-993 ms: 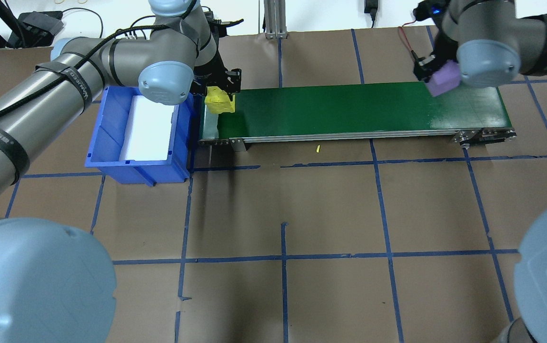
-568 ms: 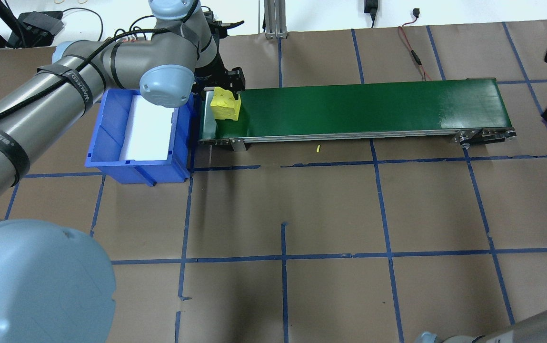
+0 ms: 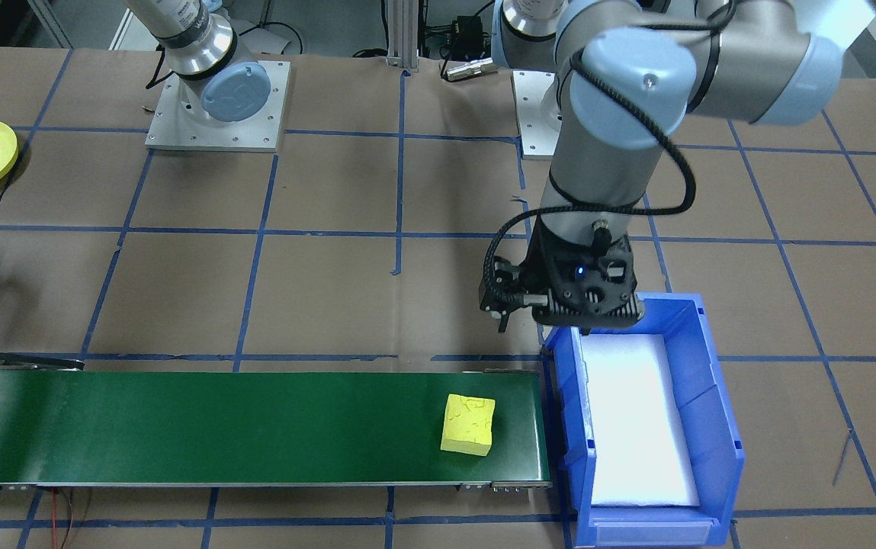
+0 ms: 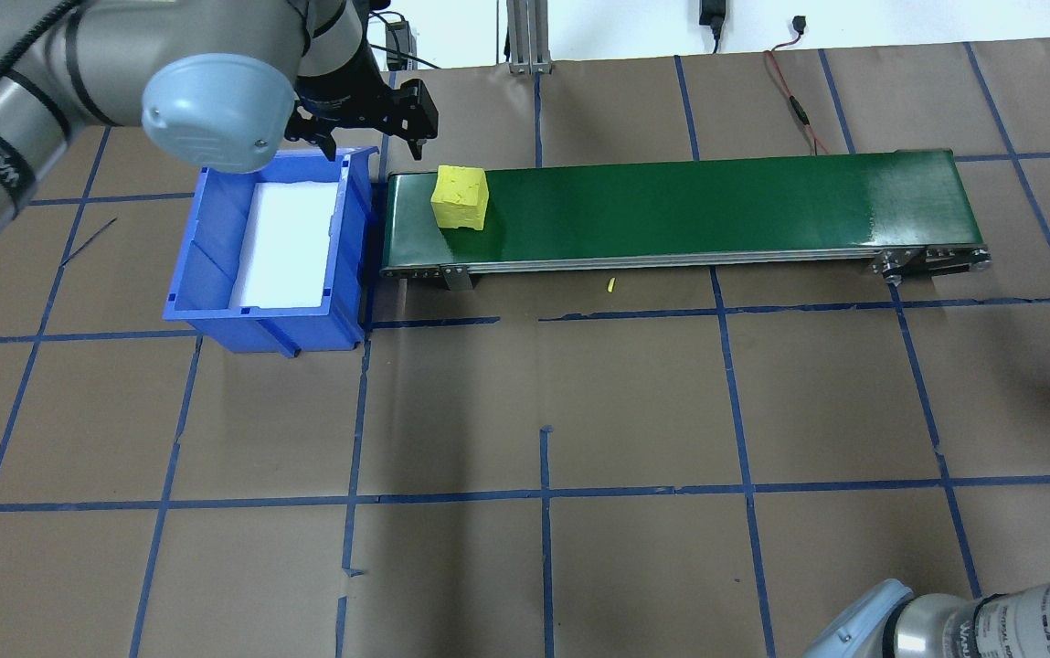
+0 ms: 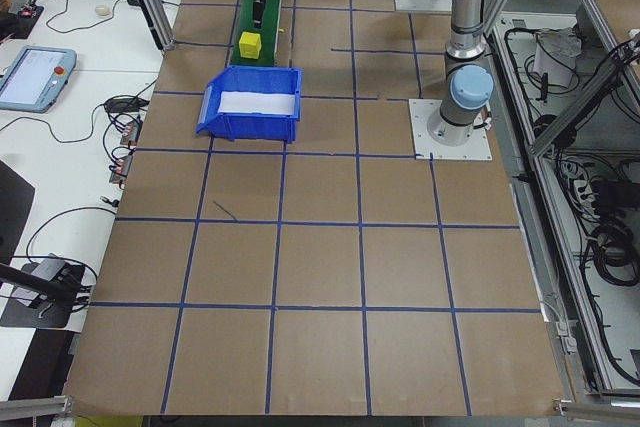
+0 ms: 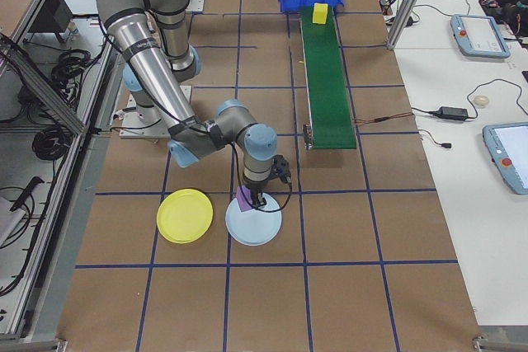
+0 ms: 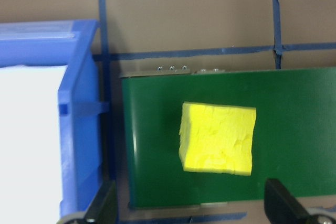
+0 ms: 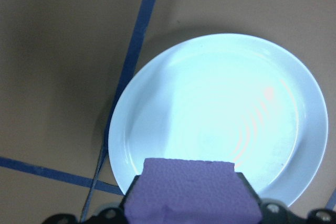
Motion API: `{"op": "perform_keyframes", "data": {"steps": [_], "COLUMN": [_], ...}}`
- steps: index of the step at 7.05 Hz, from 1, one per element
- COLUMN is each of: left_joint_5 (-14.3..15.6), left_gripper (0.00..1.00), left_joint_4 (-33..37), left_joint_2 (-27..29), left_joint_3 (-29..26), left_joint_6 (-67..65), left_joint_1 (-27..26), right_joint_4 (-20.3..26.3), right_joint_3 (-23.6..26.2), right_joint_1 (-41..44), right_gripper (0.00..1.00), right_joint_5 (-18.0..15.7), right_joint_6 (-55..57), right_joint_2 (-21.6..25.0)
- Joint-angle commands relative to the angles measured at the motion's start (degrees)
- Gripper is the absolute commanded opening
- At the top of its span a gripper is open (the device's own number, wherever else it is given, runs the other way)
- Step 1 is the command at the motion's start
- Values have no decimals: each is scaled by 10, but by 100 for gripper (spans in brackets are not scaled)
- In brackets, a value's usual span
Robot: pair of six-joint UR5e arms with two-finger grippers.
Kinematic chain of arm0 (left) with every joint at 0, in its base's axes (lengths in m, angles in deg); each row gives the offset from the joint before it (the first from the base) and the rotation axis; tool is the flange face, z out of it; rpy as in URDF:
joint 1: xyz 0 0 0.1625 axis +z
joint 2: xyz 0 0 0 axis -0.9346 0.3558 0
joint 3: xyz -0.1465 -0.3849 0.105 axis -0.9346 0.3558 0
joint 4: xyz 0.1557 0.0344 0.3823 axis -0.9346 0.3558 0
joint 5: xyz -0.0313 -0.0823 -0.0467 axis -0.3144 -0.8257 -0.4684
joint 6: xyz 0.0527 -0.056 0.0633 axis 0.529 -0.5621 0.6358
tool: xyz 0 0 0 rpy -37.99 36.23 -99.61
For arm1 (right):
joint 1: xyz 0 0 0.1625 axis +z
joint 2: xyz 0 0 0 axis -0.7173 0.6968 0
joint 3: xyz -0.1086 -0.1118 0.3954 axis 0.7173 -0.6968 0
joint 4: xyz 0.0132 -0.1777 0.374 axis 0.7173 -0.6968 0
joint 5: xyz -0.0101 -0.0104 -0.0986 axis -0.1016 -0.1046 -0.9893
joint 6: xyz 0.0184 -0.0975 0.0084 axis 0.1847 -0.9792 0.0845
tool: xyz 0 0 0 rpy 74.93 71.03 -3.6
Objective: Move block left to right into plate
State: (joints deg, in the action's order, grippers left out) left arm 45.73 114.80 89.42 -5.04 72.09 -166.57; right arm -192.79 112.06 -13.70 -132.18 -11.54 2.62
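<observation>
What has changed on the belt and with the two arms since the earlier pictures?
The left claw let go of the yellow block, opened and drew up over the belt's end by the bin. The right claw carried the purple block off the belt to above the white plate. Belt and bin stayed.

From my remote seat, I see the green conveyor belt (image 4: 671, 206) lying bare from the yellow block (image 4: 460, 197) to its right end, while the blue bin (image 4: 205, 274) walls off its left end beneath the wide-open left gripper (image 4: 369, 119).
</observation>
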Motion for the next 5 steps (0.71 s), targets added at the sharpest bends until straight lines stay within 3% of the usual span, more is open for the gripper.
{"op": "perform_keyframes", "data": {"steps": [1, 4, 5], "left_joint_5": [6, 4, 1], "left_gripper": [100, 100, 100], "left_joint_4": [101, 131, 134], "left_joint_2": [-88, -120, -121], "left_joint_3": [11, 12, 12], "left_joint_6": [6, 51, 52], "left_joint_1": [54, 72, 72], "right_joint_4": [-24, -7, 11], "right_joint_3": [3, -5, -9], "right_joint_1": [-17, 8, 56], "right_gripper": [100, 100, 100], "right_joint_5": [27, 30, 50], "right_joint_6": [-23, 87, 112], "right_joint_2": [-39, 18, 38]}}
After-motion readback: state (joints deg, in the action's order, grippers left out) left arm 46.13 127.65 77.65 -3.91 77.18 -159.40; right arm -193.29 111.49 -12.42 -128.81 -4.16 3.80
